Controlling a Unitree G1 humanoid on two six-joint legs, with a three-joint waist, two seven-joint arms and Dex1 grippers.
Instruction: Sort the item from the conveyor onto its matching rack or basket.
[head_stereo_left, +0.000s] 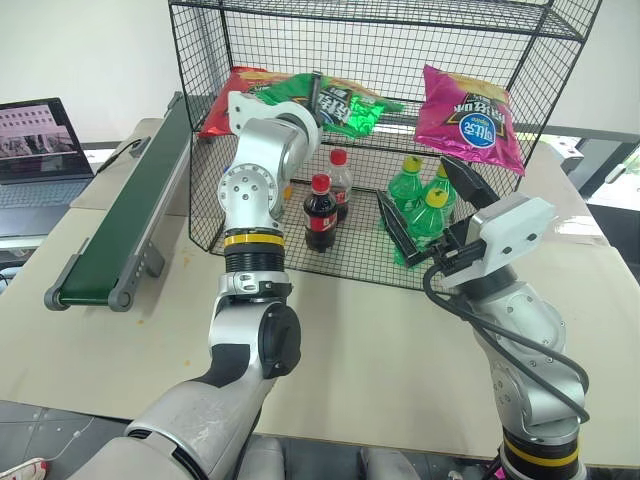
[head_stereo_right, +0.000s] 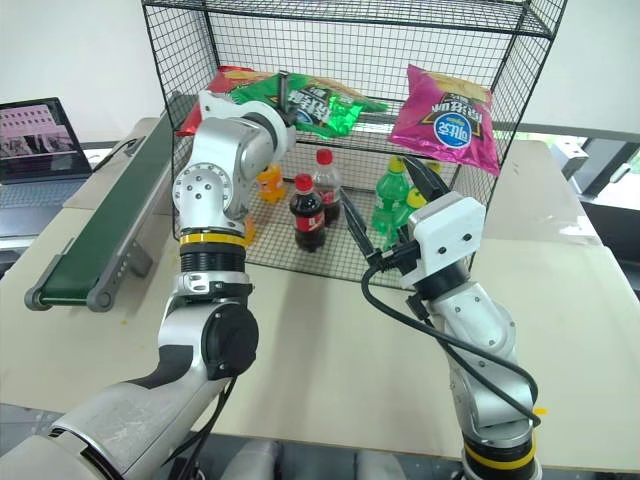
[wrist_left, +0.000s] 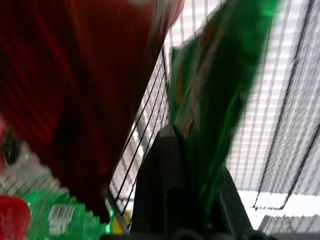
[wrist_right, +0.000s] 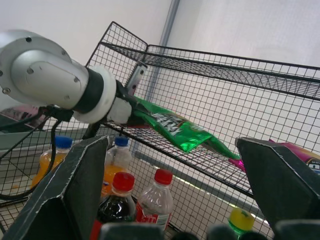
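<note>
green bag (head_stereo_left: 340, 108): lies over the slanted shelf of the rack (head_stereo_left: 500, 60), one end pinched in the left claw (head_stereo_left: 312, 95). Body of the bag rests along the shelf wire; judged set down but not released.

left claw: pressed together on the bag's edge; in the left wrist view the green film runs up between the two black fingers (wrist_left: 165, 185). Arm reaches level into the rack so the bag lands flat among the other snack bags, not dropped from above.

shelf neighbours: red bag (head_stereo_left: 232, 98) just beside the green one on the robot's left, magenta bag (head_stereo_left: 470, 120) well apart to its right, leaning down the slope. Slot between them is where the green bag sits; chips go with chips.

lower level: cola bottles (head_stereo_left: 320, 212), green bottles (head_stereo_left: 430, 205) and an orange drink (head_stereo_right: 268, 180) stand under the shelf. Drinks kept below, so the bag belongs above.

right claw (head_stereo_left: 430, 215): spread wide, empty, held near the rack's front, apart from the bag. Judged parked out of the way.

conveyor (head_stereo_left: 130, 215): on the table (head_stereo_left: 380, 340) left of the rack, belt bare.

next: open left claw, back straight out; risk of the bag sliding down the slope or catching on a finger.
</note>
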